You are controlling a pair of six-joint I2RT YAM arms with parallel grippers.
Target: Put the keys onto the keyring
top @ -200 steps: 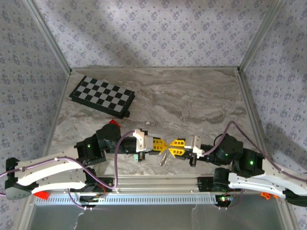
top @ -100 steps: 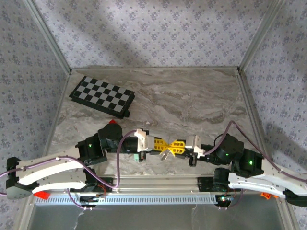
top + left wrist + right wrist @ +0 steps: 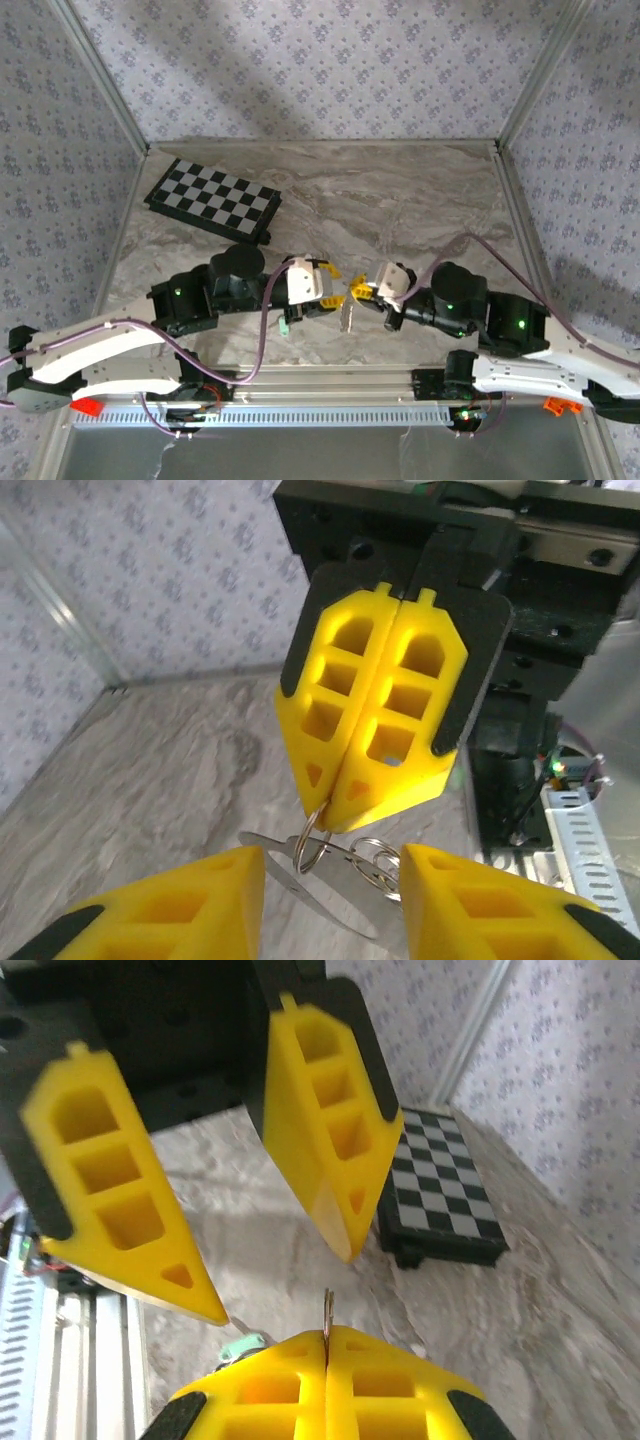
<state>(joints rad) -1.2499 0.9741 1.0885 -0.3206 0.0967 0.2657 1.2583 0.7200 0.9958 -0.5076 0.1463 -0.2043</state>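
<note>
Left gripper (image 3: 330, 285): newly spread wide, 9 o'clock of keyring (image 3: 312, 835). Right gripper (image 3: 342, 815): pinching keyring alone (key (image 3: 347, 316) dangling); hand-over judged complete.

Top camera looks down from behind; wrist cameras closely face left end effector (image 3: 281, 1285) and right end effector (image 3: 342, 815).

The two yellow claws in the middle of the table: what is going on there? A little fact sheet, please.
left gripper: open, one finger on either side of the dangling key
right gripper: shut on the keyring
keyring: thin wire loop, pinched at its top edge, held up between the two grippers
key: silvery, hanging under the keyring, seemingly threaded on it
chessboard: lying at the far left of the table, away from both arms
</note>
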